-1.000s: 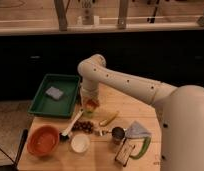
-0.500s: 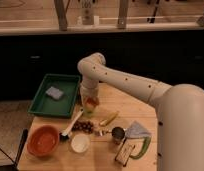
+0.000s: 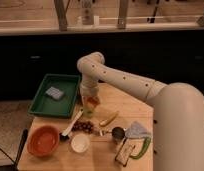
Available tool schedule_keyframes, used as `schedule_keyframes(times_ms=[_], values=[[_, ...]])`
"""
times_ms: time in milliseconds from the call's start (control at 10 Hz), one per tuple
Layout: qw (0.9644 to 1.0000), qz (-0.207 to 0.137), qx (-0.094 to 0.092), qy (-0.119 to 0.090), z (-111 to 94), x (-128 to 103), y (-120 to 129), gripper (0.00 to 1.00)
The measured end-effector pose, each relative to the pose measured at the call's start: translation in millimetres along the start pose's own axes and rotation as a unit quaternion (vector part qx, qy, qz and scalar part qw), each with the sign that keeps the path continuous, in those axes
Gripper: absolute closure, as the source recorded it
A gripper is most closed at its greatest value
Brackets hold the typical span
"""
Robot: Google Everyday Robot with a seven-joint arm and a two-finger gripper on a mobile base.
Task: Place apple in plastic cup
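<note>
My gripper [image 3: 90, 98] points straight down over the back-left part of the wooden table [image 3: 130, 102], just right of the green tray. The apple [image 3: 92, 103], small and red-orange, shows right at the gripper's tip. It sits at the mouth of the pale-green translucent plastic cup [image 3: 88, 110], which stands upright on the table under the gripper. The gripper hides the cup's upper rim. I cannot tell whether the apple rests in the cup or hangs just above it.
A green tray [image 3: 65, 102] holding a blue-grey sponge [image 3: 54, 92] lies to the left. In front are an orange bowl [image 3: 43, 140], a white bowl [image 3: 80, 143], dark grapes [image 3: 84, 127], a banana [image 3: 109, 119], a metal cup [image 3: 117, 133] and a white-handled brush [image 3: 71, 127].
The gripper stays at the cup with the apple at its tip. The arm has barely shifted.
</note>
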Motion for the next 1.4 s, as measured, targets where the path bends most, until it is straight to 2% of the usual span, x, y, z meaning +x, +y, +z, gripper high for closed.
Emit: schedule_keyframes(times_ms=[100, 700, 800, 1400], values=[[1.0, 0.002, 0.0, -0.002, 0.4, 0.2, 0.9, 0.86], [1.0, 0.008, 0.001, -0.005, -0.3, 0.7, 4.0, 0.23], [0.9999, 0.009, 0.002, -0.005, -0.6, 0.5, 4.3, 0.2], [0.9999, 0.013, 0.005, -0.006, -2.7, 1.1, 6.4, 0.2]])
